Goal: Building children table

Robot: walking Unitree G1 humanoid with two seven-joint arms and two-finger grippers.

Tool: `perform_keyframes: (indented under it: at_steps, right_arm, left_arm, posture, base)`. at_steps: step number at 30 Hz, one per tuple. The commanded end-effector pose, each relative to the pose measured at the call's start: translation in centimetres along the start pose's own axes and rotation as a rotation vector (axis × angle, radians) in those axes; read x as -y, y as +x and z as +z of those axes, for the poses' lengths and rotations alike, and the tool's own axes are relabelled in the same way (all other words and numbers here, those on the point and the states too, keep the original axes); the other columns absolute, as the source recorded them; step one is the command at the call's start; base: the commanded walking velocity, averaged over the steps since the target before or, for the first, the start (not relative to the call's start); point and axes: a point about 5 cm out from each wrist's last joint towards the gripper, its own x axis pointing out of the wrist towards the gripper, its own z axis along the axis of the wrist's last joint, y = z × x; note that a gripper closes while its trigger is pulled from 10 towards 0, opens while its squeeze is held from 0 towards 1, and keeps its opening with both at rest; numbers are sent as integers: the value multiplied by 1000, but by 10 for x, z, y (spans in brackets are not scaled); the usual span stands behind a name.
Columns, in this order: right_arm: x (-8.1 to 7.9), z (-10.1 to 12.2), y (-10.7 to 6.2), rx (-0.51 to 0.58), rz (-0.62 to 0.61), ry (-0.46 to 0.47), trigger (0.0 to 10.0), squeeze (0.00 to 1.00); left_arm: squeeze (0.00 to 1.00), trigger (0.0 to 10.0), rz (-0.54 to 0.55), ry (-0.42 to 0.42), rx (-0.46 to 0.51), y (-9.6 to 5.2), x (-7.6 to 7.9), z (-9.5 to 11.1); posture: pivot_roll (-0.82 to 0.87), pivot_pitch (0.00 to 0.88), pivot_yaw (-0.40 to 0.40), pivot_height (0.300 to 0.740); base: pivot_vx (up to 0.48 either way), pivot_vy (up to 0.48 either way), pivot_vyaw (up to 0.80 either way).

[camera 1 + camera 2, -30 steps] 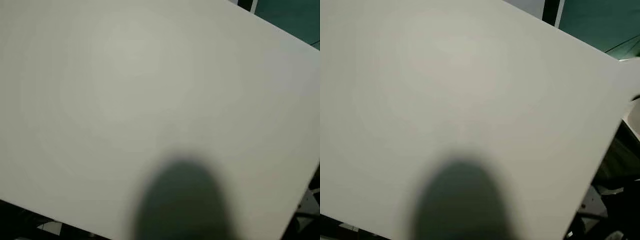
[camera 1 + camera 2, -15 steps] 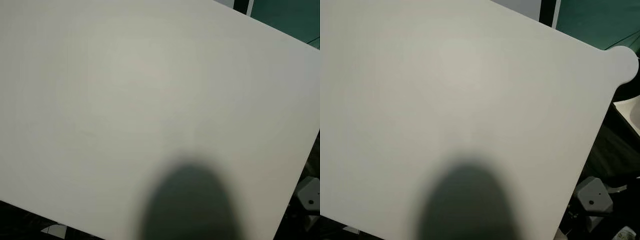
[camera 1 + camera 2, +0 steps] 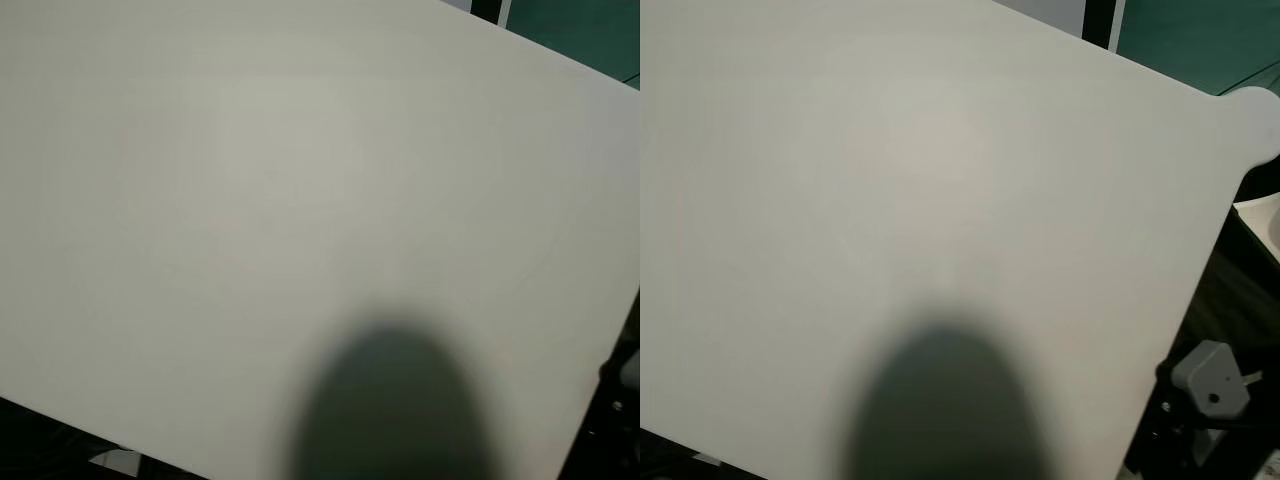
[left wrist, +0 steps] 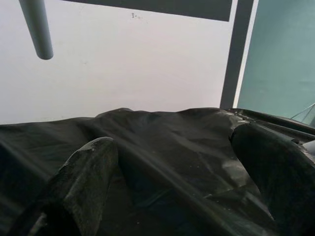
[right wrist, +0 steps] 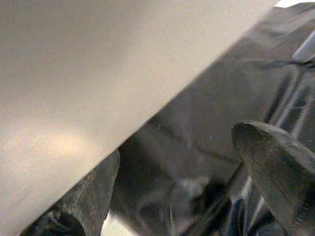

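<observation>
A big white tabletop panel (image 3: 940, 180) lies tilted close before my head, with a rounded lobe (image 3: 1255, 120) at its far right corner. A dark round shadow (image 3: 940, 400) falls on its near side. In the right wrist view my right gripper (image 5: 182, 191) is open beside the panel's edge (image 5: 98, 83), which passes just above one finger (image 5: 83, 201). My left gripper (image 4: 182, 196) is open over black plastic sheeting (image 4: 162, 142), holding nothing. A white table leg (image 4: 37, 27) hangs in front of the wall.
A grey metal part with a hole (image 3: 1210, 375) sits below the panel's right edge. Beyond the panel stand a dark post (image 3: 1100, 20) and a green surface (image 3: 1200, 40). A white wall (image 4: 138, 64) rises behind the black sheeting.
The panel's rounded corner came fully into sight and has since shifted slightly right and up. The grey part below the right edge has moved up and to the right.
</observation>
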Motion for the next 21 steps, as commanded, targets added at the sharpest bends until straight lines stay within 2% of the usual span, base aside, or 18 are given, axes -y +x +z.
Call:
perform_keyframes:
  at_steps: [1,2,4,5,6,7,8,11,13,14,16,19,21]
  right_arm:
    - [6,7,2,-2,-71,-180,10000,0]
    - [6,7,2,-2,-71,-180,10000,0]
    - [16,4,7,-17,-175,-323,10000,0]
    - [16,4,7,-17,-175,-323,10000,0]
    - [11,-1,11,4,-181,-248,10000,0]
    - [-7,-14,14,15,-131,-37,10000,0]
    - [-13,-18,13,18,-111,49,10000,0]
    - [-16,-20,13,16,-101,86,10000,0]
    - [-24,-26,7,31,-64,291,10000,0]
    - [-24,-26,7,31,-64,291,10000,0]
    - [-21,-31,0,68,-104,417,10000,0]
    - [-17,-33,-2,108,-134,462,10000,0]
    - [-18,-37,-2,96,-129,476,10000,0]
  left_arm:
    - [0,10000,-62,24,25,3,3,5]
    - [0,10000,-62,24,25,3,3,5]
    - [0,10000,-65,22,24,3,4,5]
    - [0,10000,-65,22,24,3,4,5]
    - [0,10000,-69,22,23,4,4,5]
    - [0,10000,-72,22,23,4,5,5]
    - [0,10000,-72,21,23,4,5,5]
    - [0,10000,-71,21,22,4,5,5]
    - [0,10000,-77,23,21,4,5,4]
    - [0,10000,-77,23,21,4,5,4]
    - [0,10000,-83,27,21,4,5,4]
    - [0,10000,-86,29,22,5,6,4]
    - [0,10000,-87,30,22,5,6,4]
  posture:
    - [-82,0,114,740]
    - [-82,0,114,740]
    - [-86,0,115,740]
    - [-86,0,115,740]
    - [-85,0,114,740]
    - [-88,0,116,740]
    - [-88,0,116,740]
    - [-88,0,116,740]
    - [-91,0,119,740]
    - [-91,0,119,740]
    - [-92,0,121,740]
    - [-90,0,118,740]
    - [-88,0,118,740]
  base:
    - [0,0,0]
    - [0,0,0]
    - [0,0,0]
    - [0,0,0]
    - [0,0,0]
    - [0,0,0]
    - [0,0,0]
    - [0,0,0]
    - [0,0,0]
    - [0,0,0]
    - [0,0,0]
    - [0,0,0]
    - [0,0,0]
